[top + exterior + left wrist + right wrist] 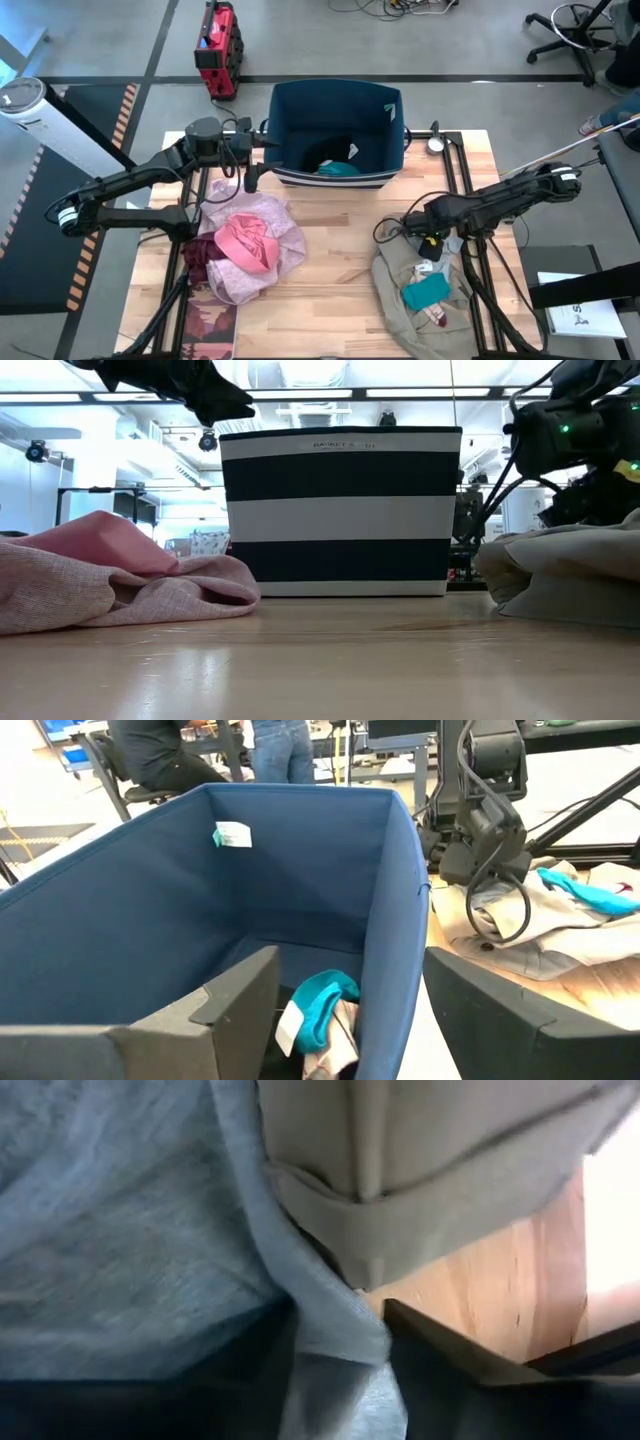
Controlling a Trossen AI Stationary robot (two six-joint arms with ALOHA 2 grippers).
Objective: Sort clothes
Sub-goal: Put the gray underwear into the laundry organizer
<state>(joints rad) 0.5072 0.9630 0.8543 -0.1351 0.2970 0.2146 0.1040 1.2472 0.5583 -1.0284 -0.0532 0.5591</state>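
At the table's right lies a beige-khaki garment (415,290) with a small teal piece (427,292) on top. My right gripper (426,240) points down at that pile's far end and is closing on a grey piece (120,1230) lying beside a beige hem (400,1230). At the left, a pale lilac-pink garment (270,250) carries a coral pink one (248,243), with a maroon one (198,258) at its side. My left gripper (250,178) hovers open over the left wall of the navy bin (337,135), which holds a teal piece (320,1005). My right gripper is closing on a raised fold or edge of the grey piece (335,1330) between its two fingers (250,1370), coming from above and pointing down. How many layers lie between them cannot be told. The rest of the grey piece lies spread on the pile.
A reddish-brown camouflage-patterned cloth lies at the table's near left corner. The bin stands at the far middle. Bare wood (340,250) runs between the two piles. A person (160,750) sits beyond the table. A red case (217,45) is on the floor.
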